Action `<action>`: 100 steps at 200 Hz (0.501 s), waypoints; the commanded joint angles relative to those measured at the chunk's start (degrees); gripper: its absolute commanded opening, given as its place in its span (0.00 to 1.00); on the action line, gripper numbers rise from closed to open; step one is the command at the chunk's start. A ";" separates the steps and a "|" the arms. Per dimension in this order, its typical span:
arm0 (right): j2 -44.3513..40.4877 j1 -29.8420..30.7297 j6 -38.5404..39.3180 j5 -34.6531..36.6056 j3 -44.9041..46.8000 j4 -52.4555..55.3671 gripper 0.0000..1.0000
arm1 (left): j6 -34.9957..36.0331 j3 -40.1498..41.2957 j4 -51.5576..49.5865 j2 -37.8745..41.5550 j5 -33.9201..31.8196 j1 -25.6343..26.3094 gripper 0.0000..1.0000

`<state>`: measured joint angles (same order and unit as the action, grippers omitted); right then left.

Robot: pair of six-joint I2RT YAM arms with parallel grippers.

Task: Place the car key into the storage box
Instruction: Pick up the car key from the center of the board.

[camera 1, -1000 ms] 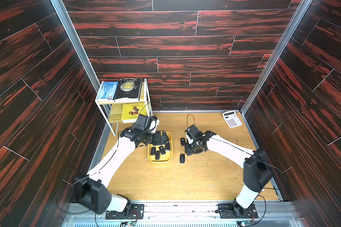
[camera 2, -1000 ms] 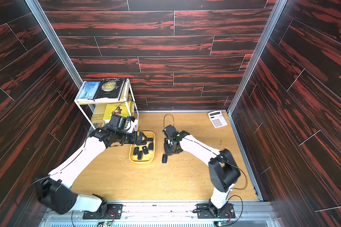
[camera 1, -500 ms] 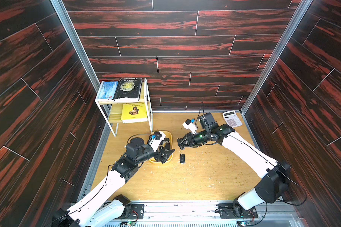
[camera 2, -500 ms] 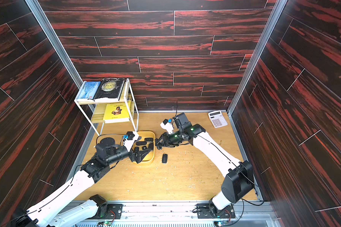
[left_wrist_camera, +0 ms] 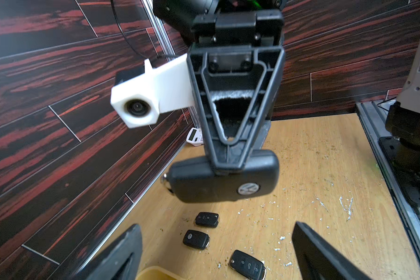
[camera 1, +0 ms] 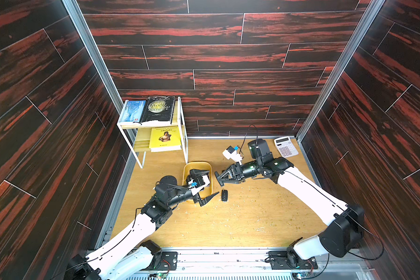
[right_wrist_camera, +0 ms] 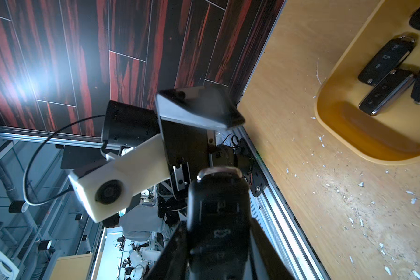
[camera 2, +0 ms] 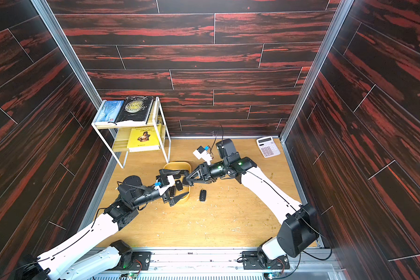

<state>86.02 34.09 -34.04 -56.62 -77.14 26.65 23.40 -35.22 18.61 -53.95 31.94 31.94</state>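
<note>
Both top views: a wooden table [camera 1: 228, 225] is sitting between dark panelled walls [camera 1: 204, 60]; the left gripper [camera 1: 205, 185], spread wide, is hiding part of the yellow storage box [camera 1: 197, 164].
Left wrist: the right gripper [left_wrist_camera: 228, 167] is clamping the car key [left_wrist_camera: 216, 186] above the table.
Right wrist: other keys [right_wrist_camera: 383, 63] are lying inside the box.
</note>
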 commanded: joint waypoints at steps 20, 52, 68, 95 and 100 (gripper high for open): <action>-0.61 -0.16 -0.60 -3.06 1.05 -2.86 0.39 | 0.09 -2.88 1.23 -0.38 3.19 0.31 1.00; -0.32 -0.16 -1.13 -3.15 1.03 -3.52 0.39 | 0.50 -3.47 0.82 -1.48 3.03 0.92 1.00; -0.27 -0.16 -1.19 -3.23 1.13 -3.54 0.39 | 0.68 -3.99 0.68 -2.30 3.36 1.18 1.00; -0.06 -0.16 -1.17 -3.15 1.54 -3.85 0.39 | 0.72 -5.70 0.29 -4.10 3.48 2.30 0.99; -0.06 -0.16 -1.28 -3.17 1.63 -3.95 0.39 | 0.91 -5.81 0.33 -4.35 3.33 2.57 0.99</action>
<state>86.02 34.09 -35.16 -58.39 -76.34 23.92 23.59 -38.59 18.85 -57.32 34.33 33.50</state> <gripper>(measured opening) 0.389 0.995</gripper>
